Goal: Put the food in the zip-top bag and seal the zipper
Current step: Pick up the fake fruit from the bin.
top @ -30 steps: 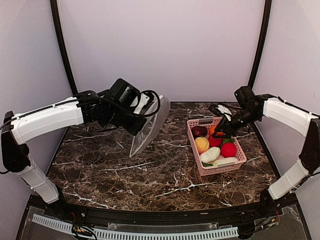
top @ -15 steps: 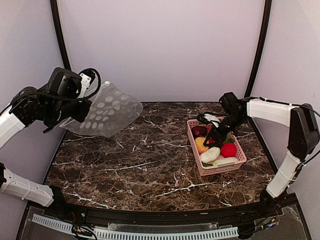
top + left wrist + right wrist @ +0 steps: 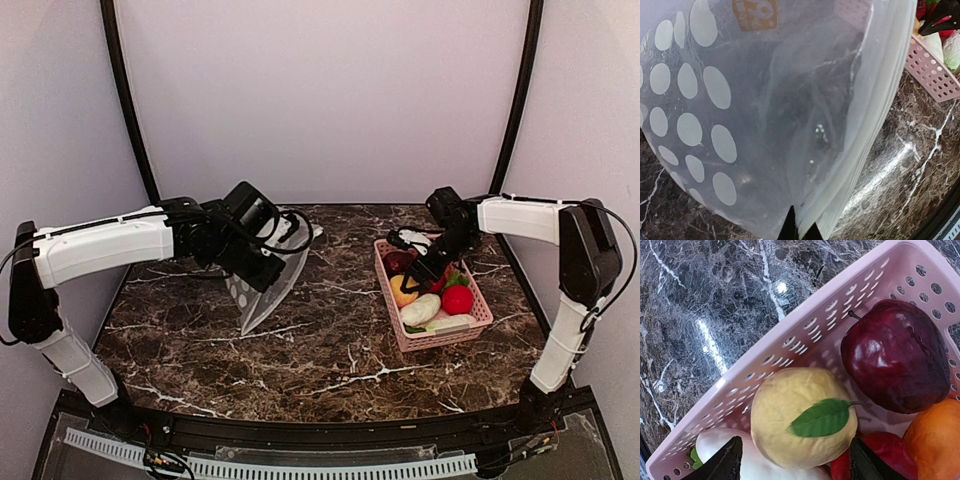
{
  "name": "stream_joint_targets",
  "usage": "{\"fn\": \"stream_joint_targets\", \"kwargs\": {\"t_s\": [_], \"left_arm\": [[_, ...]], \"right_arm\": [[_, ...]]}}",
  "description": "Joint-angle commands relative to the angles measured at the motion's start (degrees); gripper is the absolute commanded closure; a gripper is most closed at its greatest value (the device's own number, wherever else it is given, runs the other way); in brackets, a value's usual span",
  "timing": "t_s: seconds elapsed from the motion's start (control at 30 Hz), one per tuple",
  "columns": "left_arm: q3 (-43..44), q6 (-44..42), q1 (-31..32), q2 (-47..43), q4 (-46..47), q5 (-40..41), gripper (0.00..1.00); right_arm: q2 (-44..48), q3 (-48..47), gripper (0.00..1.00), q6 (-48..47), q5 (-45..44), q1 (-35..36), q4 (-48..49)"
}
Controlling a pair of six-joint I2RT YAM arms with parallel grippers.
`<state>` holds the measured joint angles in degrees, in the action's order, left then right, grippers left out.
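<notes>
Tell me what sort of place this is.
Probably a robot test booth, not a kitchen: left arm and right arm at a marble-patterned table, plain pale walls closing it in, toy fruit in a pink basket.

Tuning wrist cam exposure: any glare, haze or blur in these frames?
Left wrist: the zip-top bag fills most of the frame and hazes the view behind; a glare streak on the marble table at lower right. Right wrist: yellow fruit and maroon apple sharp, specular streaks on the marble beside the pink basket. Top external: even light, faint sheen on the marble, no evident blur.
</notes>
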<state>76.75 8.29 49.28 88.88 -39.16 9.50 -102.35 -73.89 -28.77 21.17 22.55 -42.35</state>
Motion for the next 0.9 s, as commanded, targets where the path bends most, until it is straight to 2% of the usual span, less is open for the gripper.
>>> {"fn": "stream_joint_targets", "kwargs": {"t_s": [0.0,0.3,0.33,0.5,0.6,0.7,0.87], "left_arm": [[4.01,0.94,0.03,2.20,11.55,-8.93,0.99],[1.13,-2.16,-1.77,4.13,20.09,-8.89,0.99],[0.03,-1.53,-2.19,3.50,20.84,-9.11,0.99],[-6.57,3.32,-5.88,0.83,27.45,-15.75,0.99],[-8.01,3.93,-6.75,-0.57,28.30,-16.58,0.99],[-9.10,4.05,-6.91,-1.68,29.39,-16.76,0.99],[-9.95,5.14,-7.51,-2.10,31.48,-17.78,0.99]], "right_arm": [[-2.68,-3.01,0.29,1.82,-0.54,0.44,0.69],[-7.00,-4.16,0.22,2.52,-0.65,0.74,-0.86],[-7.13,-4.24,0.23,2.50,-0.76,0.81,-1.10],[-5.86,-5.08,0.42,2.52,-0.39,0.83,-2.02],[-2.47,-6.60,0.51,2.28,0.67,0.83,-4.65],[2.17,-8.93,0.56,1.83,4.50,0.83,-7.16],[8.88,-11.96,0.58,1.62,16.82,1.20,-8.74]]}}
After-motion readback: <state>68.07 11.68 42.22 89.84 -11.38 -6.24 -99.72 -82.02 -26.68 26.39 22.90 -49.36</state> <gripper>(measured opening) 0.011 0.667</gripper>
